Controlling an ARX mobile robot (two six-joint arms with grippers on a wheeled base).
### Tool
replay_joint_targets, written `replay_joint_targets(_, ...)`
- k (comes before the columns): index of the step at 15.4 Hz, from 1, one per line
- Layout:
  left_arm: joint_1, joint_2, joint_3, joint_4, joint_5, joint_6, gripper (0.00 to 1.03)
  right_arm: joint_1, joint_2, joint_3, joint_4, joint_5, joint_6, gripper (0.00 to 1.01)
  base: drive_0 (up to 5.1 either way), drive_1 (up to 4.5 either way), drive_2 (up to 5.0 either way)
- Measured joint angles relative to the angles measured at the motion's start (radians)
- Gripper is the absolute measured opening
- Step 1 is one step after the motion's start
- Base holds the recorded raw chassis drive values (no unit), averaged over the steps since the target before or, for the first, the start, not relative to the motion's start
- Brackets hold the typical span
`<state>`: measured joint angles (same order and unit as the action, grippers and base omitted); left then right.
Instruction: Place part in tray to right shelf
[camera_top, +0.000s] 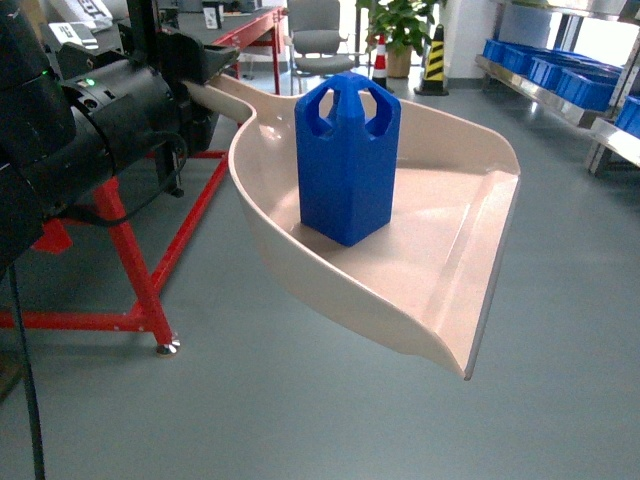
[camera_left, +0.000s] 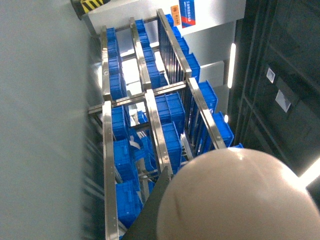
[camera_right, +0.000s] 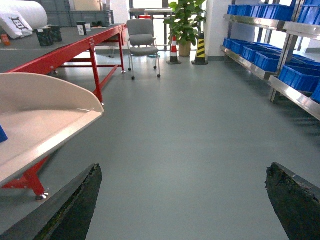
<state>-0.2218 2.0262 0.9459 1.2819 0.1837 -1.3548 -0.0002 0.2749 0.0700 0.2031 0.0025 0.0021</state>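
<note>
Grey workshop flooring fills the scene, with a red steel-framed workbench at the left and steel shelving loaded with blue crates along the right wall. Far back stand a grey office chair, a potted plant and a black-and-yellow striped cone.

At the left of the head view the black left arm carries the tray by its long handle, which runs back into the arm. The left gripper shows at the arm's end, its jaws closed on the tip of the handle. The tray hangs above the floor, its wide front lip pointing right and slightly downward. The part stands upright inside the tray, near the rear wall, resting on the tray's curved bottom.

The left wrist view shows only the tray's rounded beige back close to the lens, with the crate-filled shelving beyond.

In the right wrist view, the right gripper is spread wide with nothing between its fingers, above bare floor; the tray's lip shows at the left edge.
</note>
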Motion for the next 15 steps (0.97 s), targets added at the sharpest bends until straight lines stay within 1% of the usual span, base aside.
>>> replay_joint_targets(15,-0.003,0.0,-0.001,-0.002,-0.001,0.0,0.12,0.0,0.003,0.0,-0.001,0.0,0.0,0.98,0.0,4.18,-4.3)
